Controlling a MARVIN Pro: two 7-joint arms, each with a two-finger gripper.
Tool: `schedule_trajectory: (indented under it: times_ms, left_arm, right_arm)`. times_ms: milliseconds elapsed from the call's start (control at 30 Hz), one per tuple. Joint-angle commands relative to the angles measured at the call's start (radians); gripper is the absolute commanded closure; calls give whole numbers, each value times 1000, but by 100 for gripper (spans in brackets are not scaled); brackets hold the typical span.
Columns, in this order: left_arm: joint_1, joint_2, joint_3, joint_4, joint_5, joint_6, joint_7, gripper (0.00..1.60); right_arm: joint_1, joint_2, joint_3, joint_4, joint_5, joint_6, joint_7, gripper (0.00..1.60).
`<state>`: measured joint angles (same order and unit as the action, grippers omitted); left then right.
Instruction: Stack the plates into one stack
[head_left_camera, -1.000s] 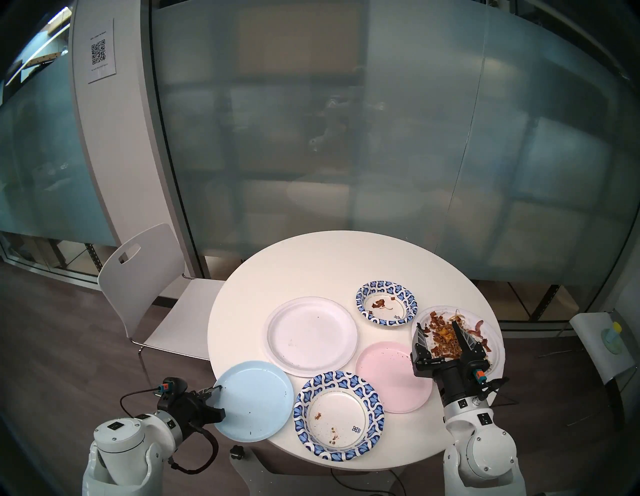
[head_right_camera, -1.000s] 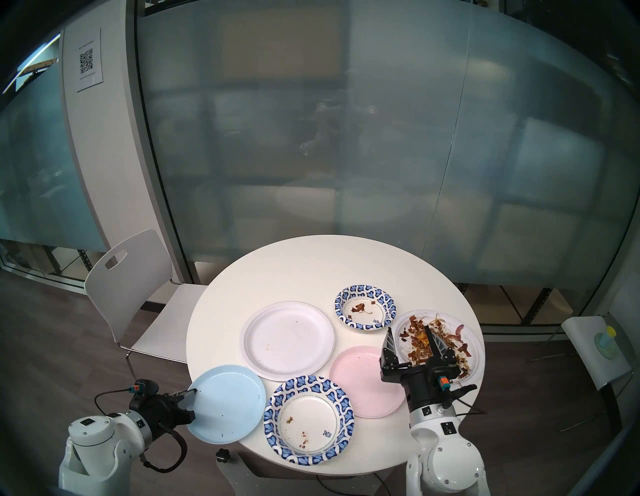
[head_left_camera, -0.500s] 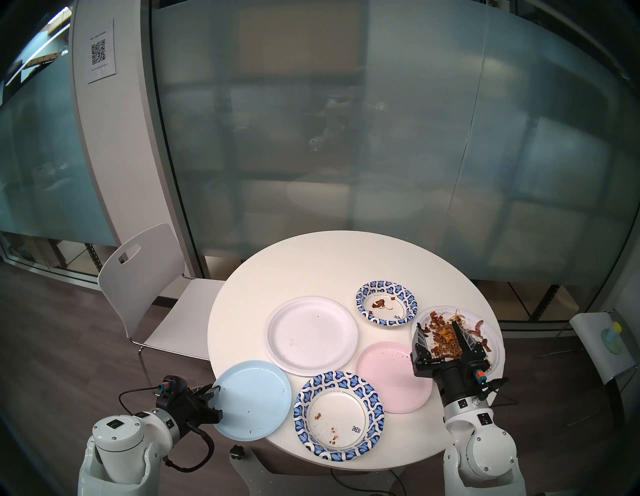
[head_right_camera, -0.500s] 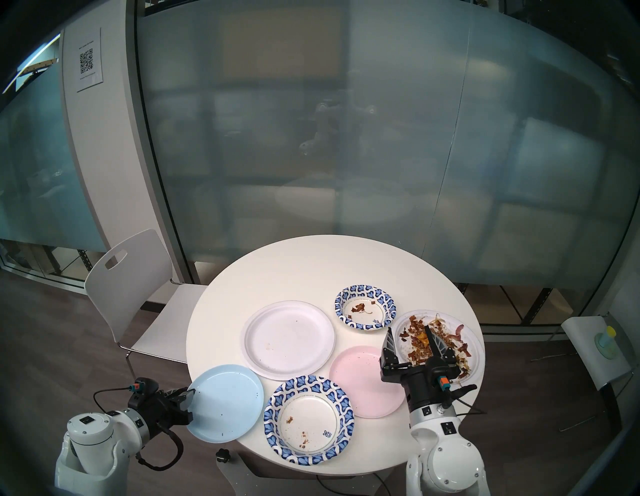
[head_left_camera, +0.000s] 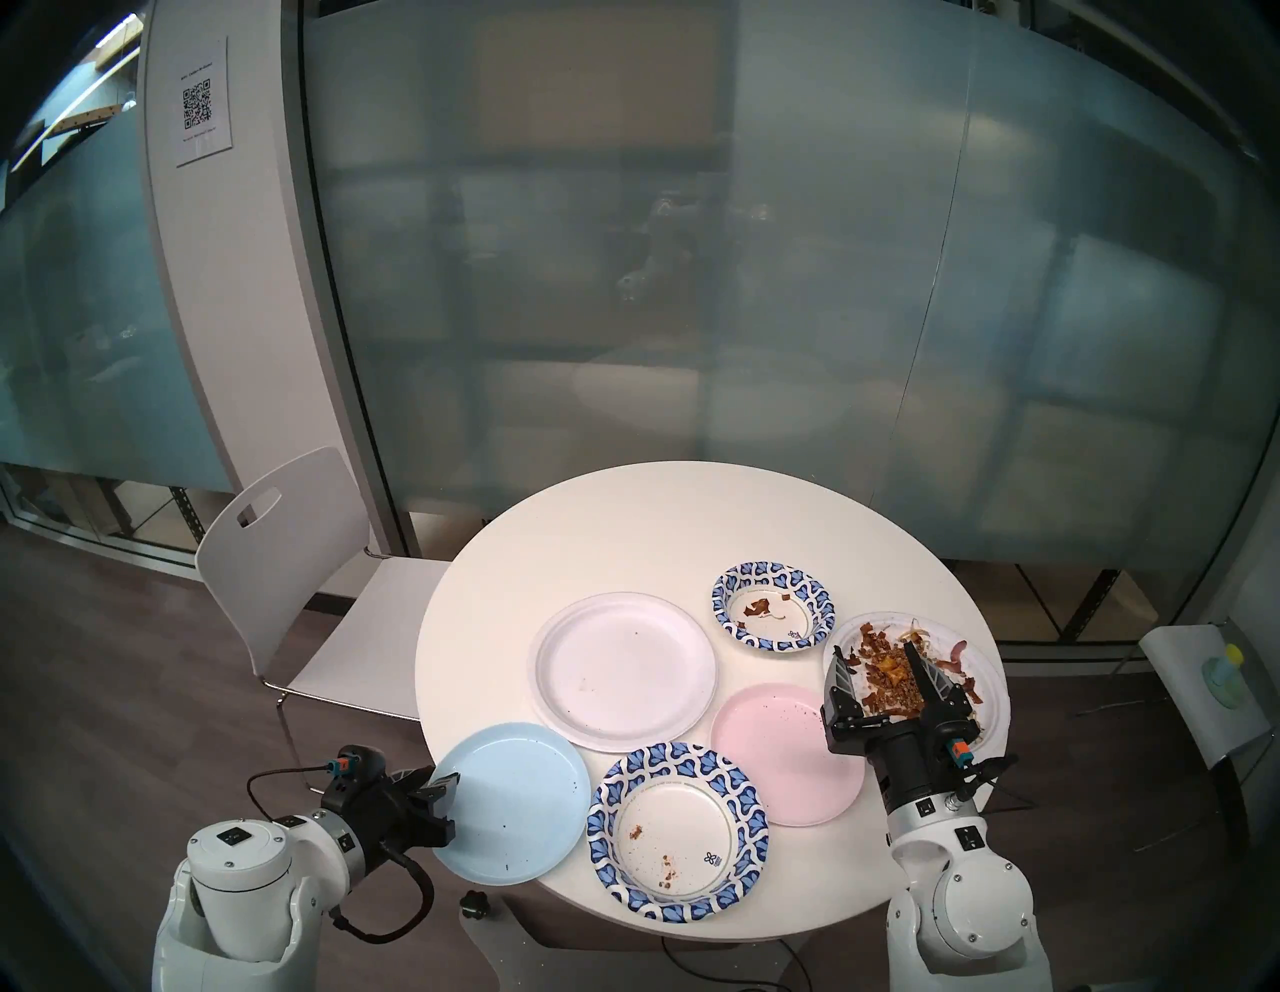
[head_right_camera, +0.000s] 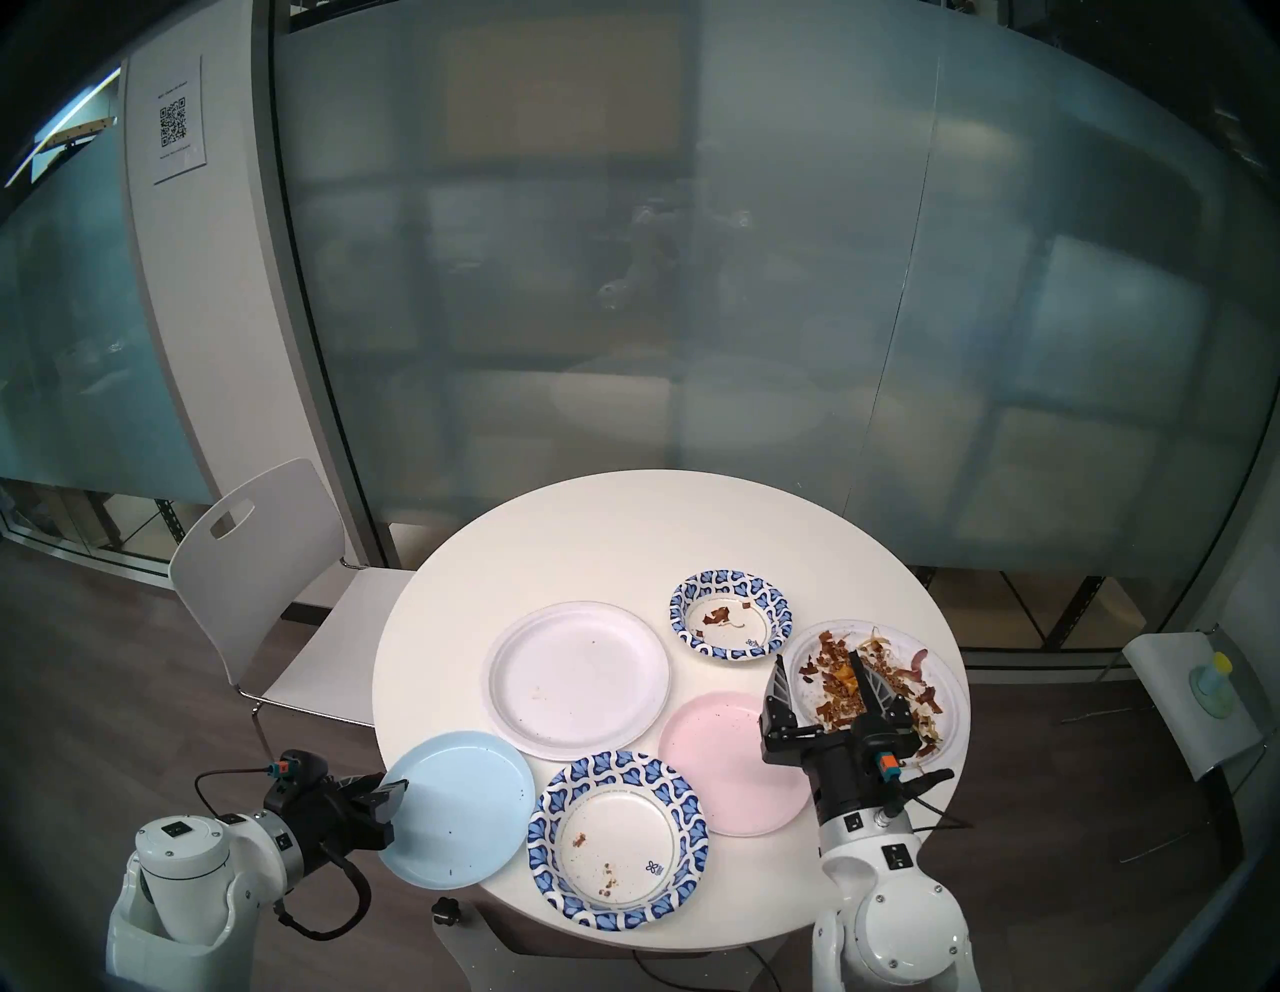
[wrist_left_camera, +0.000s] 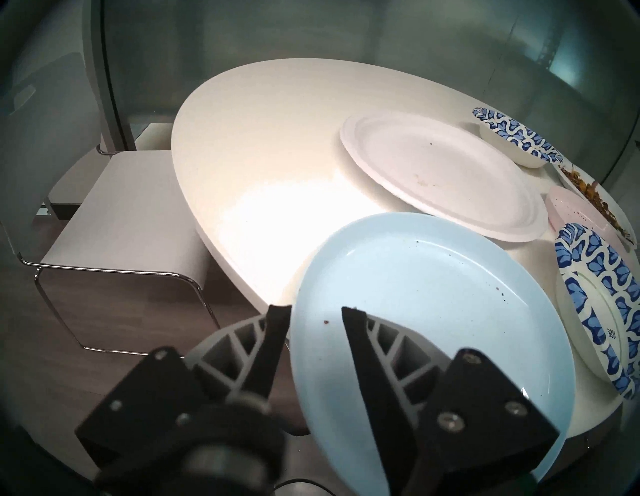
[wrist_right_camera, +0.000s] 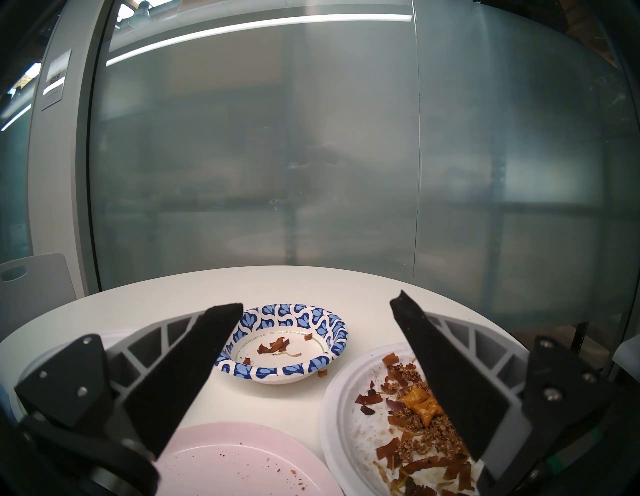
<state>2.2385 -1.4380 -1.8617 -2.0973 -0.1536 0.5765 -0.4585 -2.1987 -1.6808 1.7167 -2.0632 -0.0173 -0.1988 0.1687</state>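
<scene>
With the left end effector (wrist_left_camera: 313, 313) parted astride the rim of the pale blue plate (head_left_camera: 512, 803), which overhangs the tabletop's (head_left_camera: 658, 526) near-left edge, that plate could tip off; the right end effector (head_left_camera: 881, 665) hangs wide open, empty.

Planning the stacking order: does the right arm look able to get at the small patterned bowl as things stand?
Probably yes: the open right gripper hangs just short of the small patterned bowl, with only bare table between them.

Dim room, fisheye-warped edges, glare on table (wrist_left_camera: 277, 214).
</scene>
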Motion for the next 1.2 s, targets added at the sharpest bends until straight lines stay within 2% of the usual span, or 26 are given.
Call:
schedule_trajectory:
  times_ms: [0,67,100,133,400,700,1167]
  left_arm:
    - [-7,4,-42,-24,-12,9,4,48]
    - [-4,4,-48,-28,-12,4,4,44]
    - [-2,6,-53,-30,-13,6,3,35]
    - [-1,8,-59,-33,-15,8,1,33]
    - [31,28,-102,-39,-41,40,-37,30]
    - [54,11,-130,-37,-70,103,-60,30]
    - [60,-26,-117,-105,-99,184,-68,31]
  right_arm:
    - [2,0,-1,-21,0,-4,0,0]
    - [2,0,-1,-21,0,-4,0,0]
    - [2,0,-1,-21,0,-4,0,0]
    - [2,0,-1,-21,0,-4,0,0]
    - [2,0,-1,-21,0,-4,0,0]
    - [2,0,-1,-21,0,-4,0,0]
    - [2,0,-1,-21,1,-4,0,0]
